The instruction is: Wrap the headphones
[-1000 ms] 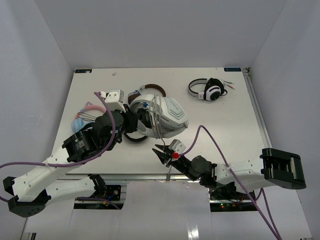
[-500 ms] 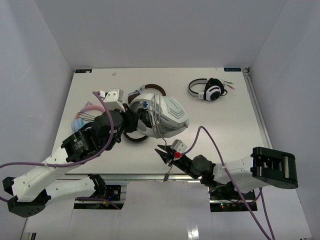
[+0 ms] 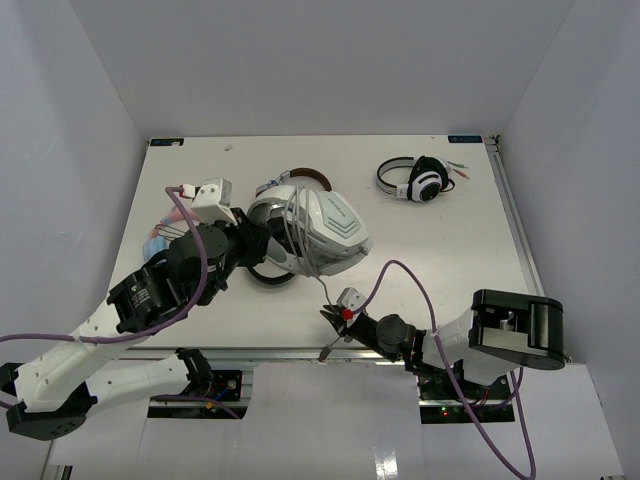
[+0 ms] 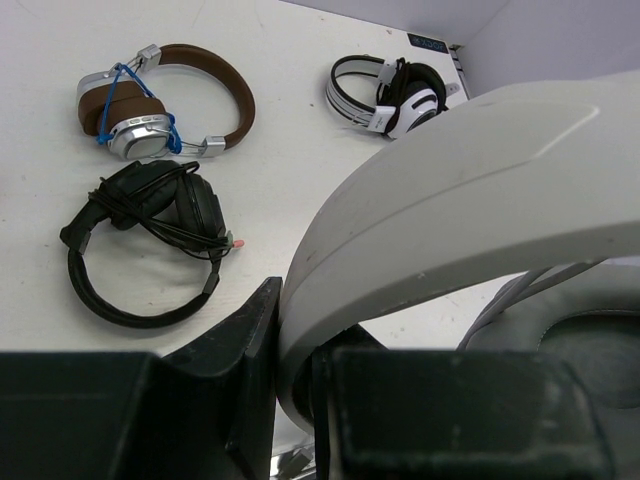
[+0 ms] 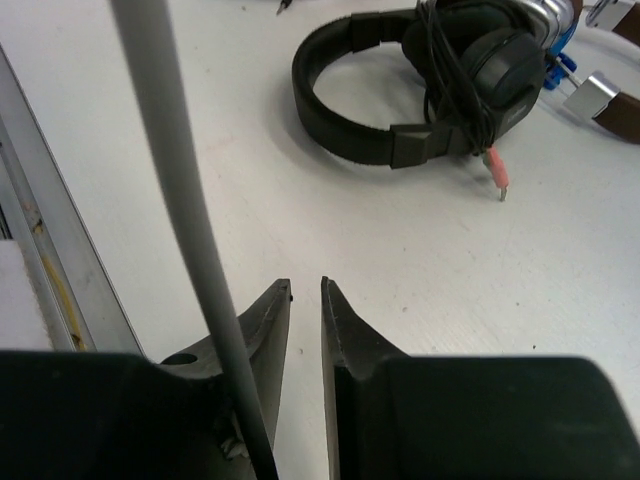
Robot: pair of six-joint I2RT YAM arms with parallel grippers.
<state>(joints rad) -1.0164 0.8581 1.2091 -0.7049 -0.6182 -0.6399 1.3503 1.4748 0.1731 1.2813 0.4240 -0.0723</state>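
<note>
The left pincer [image 4: 298,400] is closed on the wide white band of the headphones [image 3: 325,230], near the middle of the table [image 3: 440,260]. The right pincer [image 5: 306,300] is almost closed. The grey cable [image 5: 170,150] passes beside one finger, and I cannot tell whether it is pinched. The label [image 4: 432,43] on the far edge is too small to read.

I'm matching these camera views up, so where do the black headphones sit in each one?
Top external: black headphones, left of centre, mostly hidden under the white pair.
Left wrist: black headphones at the left, mid-height.
Right wrist: black headphones along the top, centre to right.
Shared landmark: brown headphones, beside the black ones in every view.
</note>
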